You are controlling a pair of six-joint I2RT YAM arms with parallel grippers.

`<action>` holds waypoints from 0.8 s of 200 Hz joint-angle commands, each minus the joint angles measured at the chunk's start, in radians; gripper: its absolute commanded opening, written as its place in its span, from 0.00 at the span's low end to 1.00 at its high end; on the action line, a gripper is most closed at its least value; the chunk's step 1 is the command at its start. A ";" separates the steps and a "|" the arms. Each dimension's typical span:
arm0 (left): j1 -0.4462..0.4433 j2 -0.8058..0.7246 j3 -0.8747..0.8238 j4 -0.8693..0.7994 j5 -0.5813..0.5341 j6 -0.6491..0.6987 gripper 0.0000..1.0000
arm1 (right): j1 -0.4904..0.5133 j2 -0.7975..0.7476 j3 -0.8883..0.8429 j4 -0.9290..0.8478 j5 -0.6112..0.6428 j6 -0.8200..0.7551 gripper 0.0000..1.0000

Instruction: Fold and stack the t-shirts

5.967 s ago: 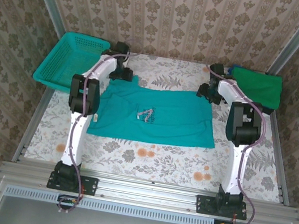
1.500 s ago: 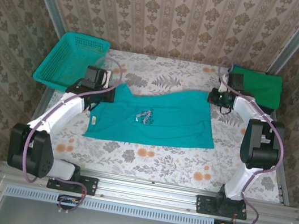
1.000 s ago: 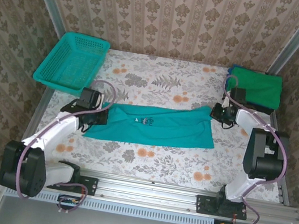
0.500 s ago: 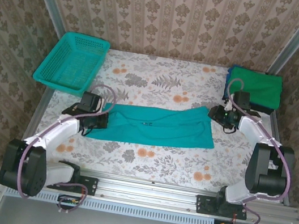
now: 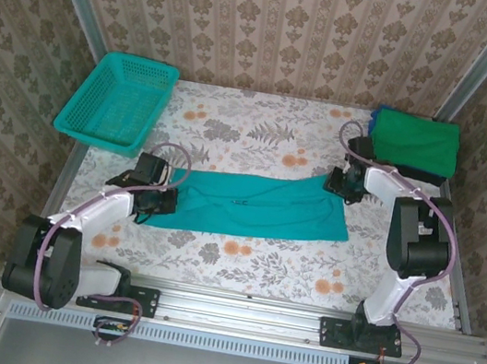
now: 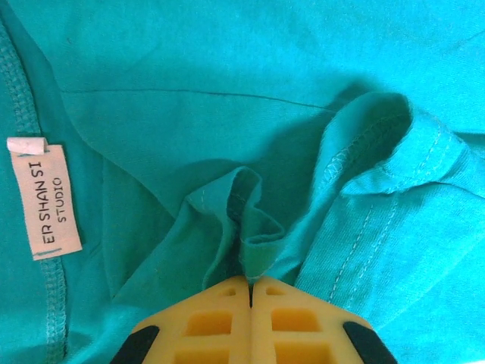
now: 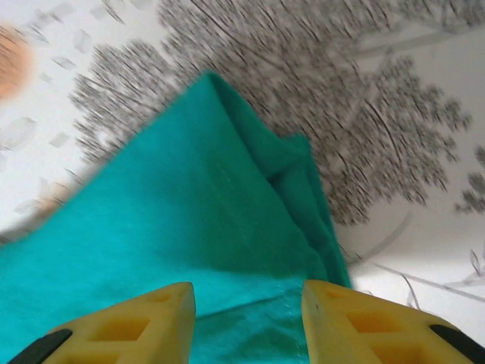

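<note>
Top external: teal t-shirt (image 5: 249, 204) now long strip across mid table (image 5: 260, 138), far half brought over near half. Release by right pincer (image 7: 247, 292) just made, jaws apart over right corner; left pincer (image 6: 250, 282) still clamped on left hem. Crosswise fold likely next.

The table (image 5: 240, 258) is covered with a flowered cloth, and a teal t-shirt (image 5: 258, 205) lies across its middle, folded into a long band. Beyond the shirt's left end sits a teal mesh basket (image 5: 116, 103). Beyond its right end lies a pile of folded shirts (image 5: 416, 141), green on top.
</note>
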 commanded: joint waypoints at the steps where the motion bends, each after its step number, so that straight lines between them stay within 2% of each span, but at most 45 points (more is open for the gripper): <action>1: -0.002 0.008 -0.005 0.004 0.014 -0.013 0.00 | -0.001 -0.059 -0.046 -0.059 0.074 -0.017 0.43; 12: -0.003 0.008 -0.007 0.005 0.014 -0.013 0.00 | -0.002 -0.062 -0.052 -0.088 0.094 -0.025 0.43; 26: 0.000 0.008 -0.009 0.008 0.011 -0.015 0.00 | -0.004 -0.055 -0.052 -0.096 0.093 -0.035 0.32; 91: 0.003 0.014 -0.009 0.011 0.015 -0.016 0.00 | -0.003 -0.127 -0.108 -0.095 0.081 -0.030 0.29; 126: 0.004 0.020 -0.008 0.014 0.019 -0.015 0.00 | 0.027 -0.174 -0.131 -0.033 0.021 -0.005 0.37; 160: 0.005 0.021 -0.008 0.011 0.022 -0.014 0.00 | 0.078 -0.093 -0.110 -0.113 0.142 0.012 0.40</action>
